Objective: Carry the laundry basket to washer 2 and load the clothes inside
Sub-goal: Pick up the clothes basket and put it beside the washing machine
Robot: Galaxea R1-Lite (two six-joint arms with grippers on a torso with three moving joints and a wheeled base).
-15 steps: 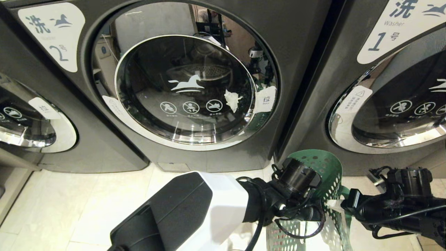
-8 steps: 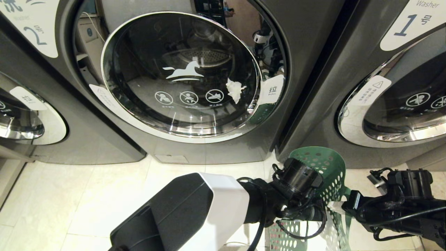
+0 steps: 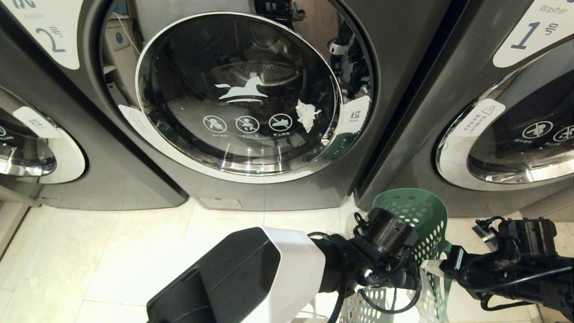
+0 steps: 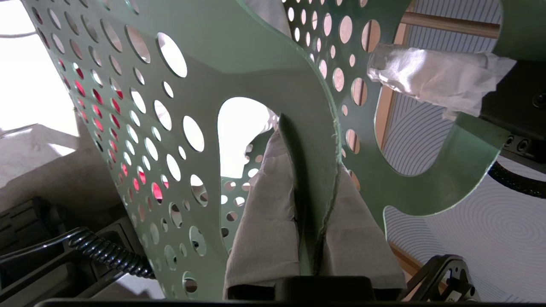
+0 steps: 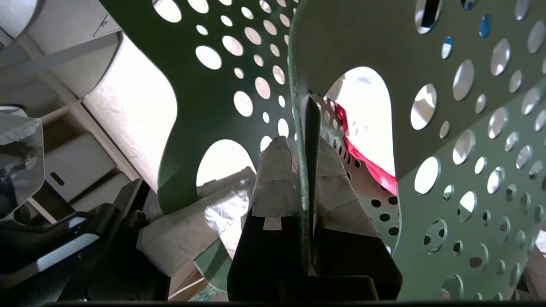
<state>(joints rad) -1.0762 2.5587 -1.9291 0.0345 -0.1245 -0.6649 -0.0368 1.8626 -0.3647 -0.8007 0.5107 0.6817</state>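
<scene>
Washer 2 (image 3: pixel 251 89), dark grey with a blue 2 on its white label (image 3: pixel 47 36), fills the head view; its round glass door is closed. The green perforated laundry basket (image 3: pixel 417 211) hangs low at the right, in front of the gap between the two machines. My left gripper (image 4: pixel 313 170) is shut on the thin edge of one looped handle. My right gripper (image 5: pixel 305 157) is shut on the other handle, its taped fingertip (image 3: pixel 430 265) showing beside the basket. Of the clothes, only a pink-red garment (image 5: pixel 362 149) shows through the holes.
Washer 1 (image 3: pixel 493 134) stands right of washer 2, and another grey machine (image 3: pixel 27 148) on the left. Pale floor tiles (image 3: pixel 134 251) lie in front of them. A white pull sticker (image 3: pixel 354 116) marks the right edge of washer 2's door.
The whole head view has shifted: the washers slid up and look slightly nearer, so the camera moved. Both grippers keep their hold on the basket handles.
</scene>
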